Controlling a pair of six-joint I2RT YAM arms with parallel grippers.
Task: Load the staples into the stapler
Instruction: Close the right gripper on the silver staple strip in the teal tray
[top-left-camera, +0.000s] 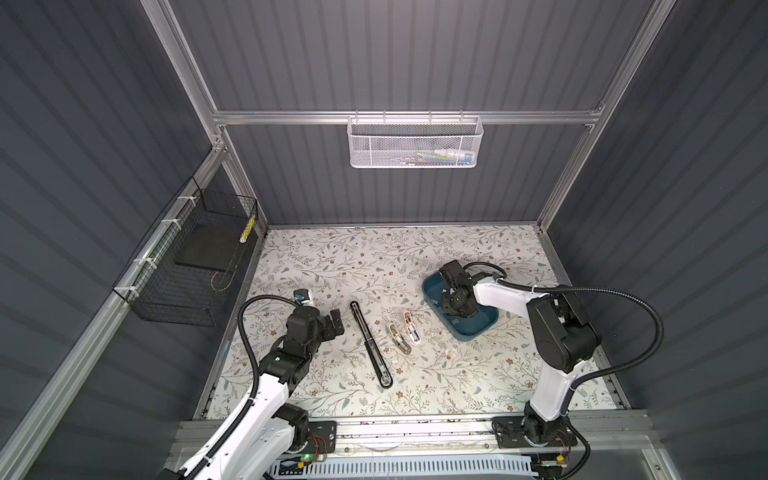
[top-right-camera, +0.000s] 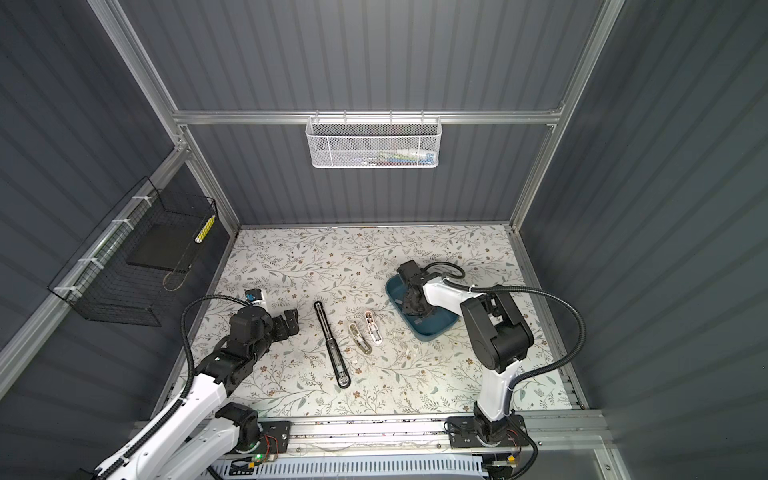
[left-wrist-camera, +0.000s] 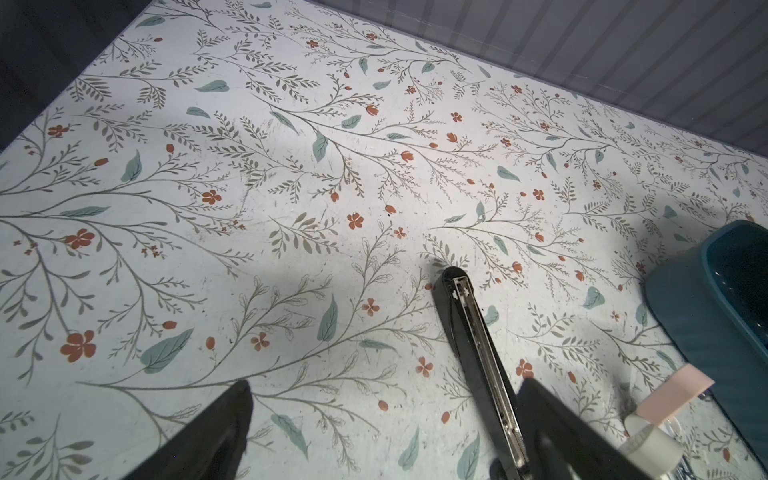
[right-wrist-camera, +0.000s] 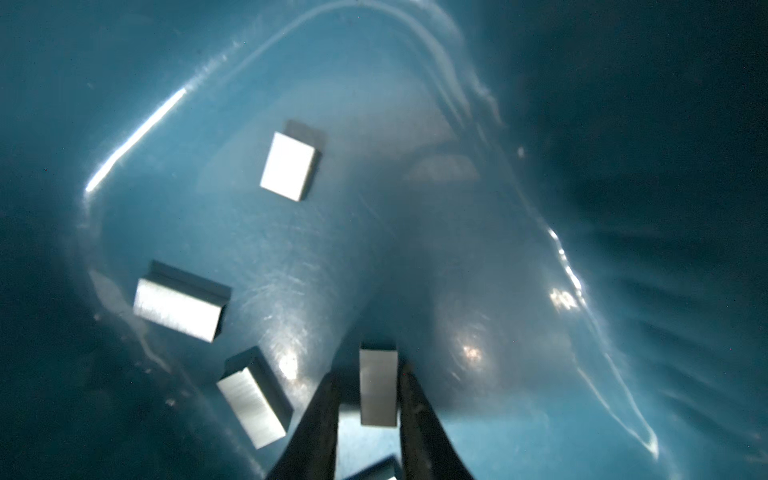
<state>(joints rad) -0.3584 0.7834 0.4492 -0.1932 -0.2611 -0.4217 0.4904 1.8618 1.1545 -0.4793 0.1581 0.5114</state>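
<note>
Straddling one staple strip (right-wrist-camera: 378, 399) in the teal tray (right-wrist-camera: 457, 249), the right gripper (right-wrist-camera: 369, 370) is slightly spread, not pinching; closing off-centre may skid it away; left gripper (left-wrist-camera: 386, 384) gapes wide, empty

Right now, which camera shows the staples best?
The right wrist view: the staples lie large and close inside the tray. Both top views show barely a grey speck there; the left wrist view shows only the tray's outer wall.
</note>
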